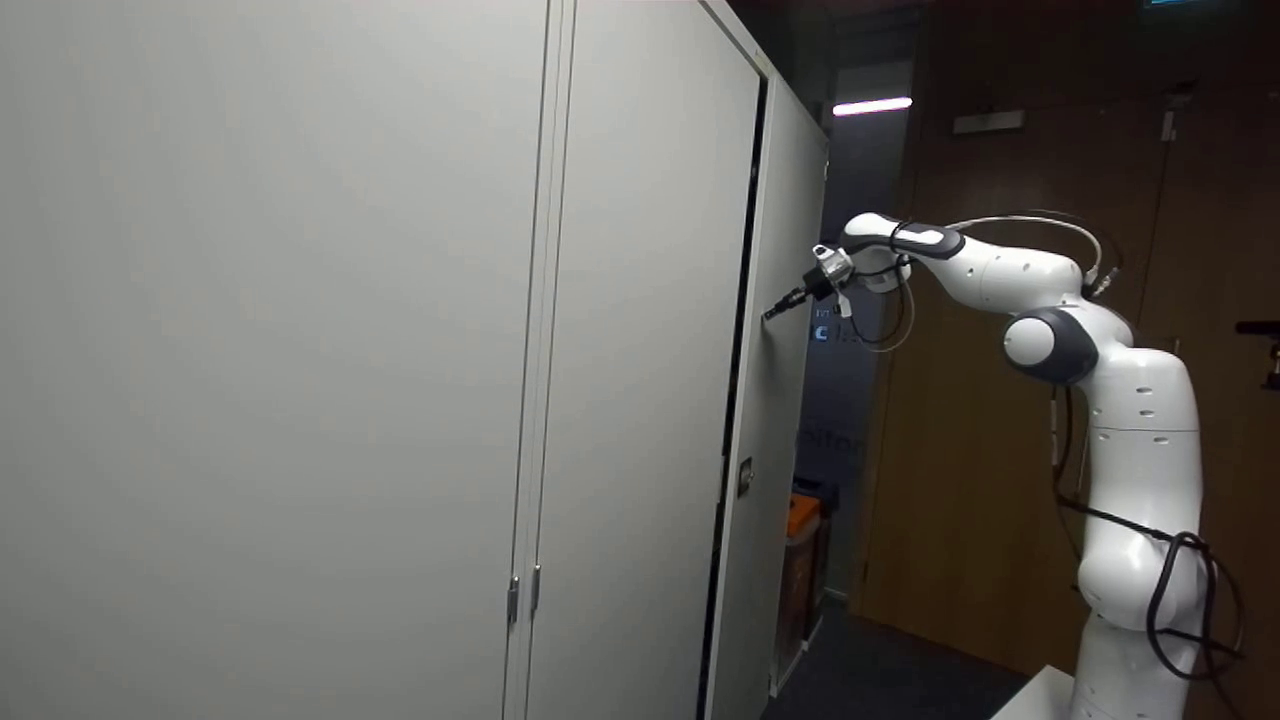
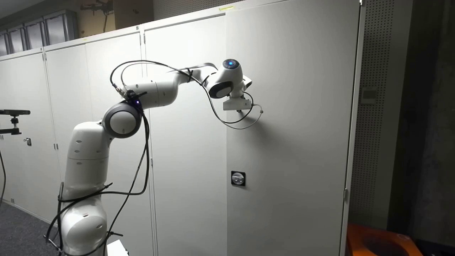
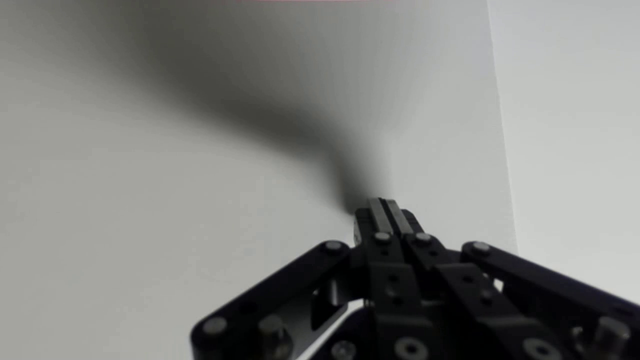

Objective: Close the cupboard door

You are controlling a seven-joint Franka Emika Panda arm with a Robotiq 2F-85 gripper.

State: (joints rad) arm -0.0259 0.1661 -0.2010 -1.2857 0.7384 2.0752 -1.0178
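In an exterior view, plain grey doors [image 1: 270, 360] fill the left and centre of the frame. To the right of them the cupboard door [image 1: 775, 420] stands slightly ajar, a dark line showing along its left edge. Beside that edge, below mid-frame, sits its latch [image 1: 745, 477]. Higher up, the pincer [image 1: 768, 316] points at the door's face near the same edge. The wrist view shows the pincer closed on nothing, its fingertips [image 3: 379, 215] pressed together right of centre; whether they touch the door I cannot tell.

The door looks like tall, stiff sheet metal, probably weighty yet easy to swing, as it seems hung along its right side. Its smooth face offers nothing to pinch and may let the tips skid, so a steady push, square to the panel and close to the left edge, should serve better than a grip. Contact this far above the latch could let the lower part lag; a spot nearer latch height might seat it more evenly. The panel hardly seems fragile, though hard tips might scuff its finish. At the right of the frame stands the white robot arm [image 1: 1145, 430].
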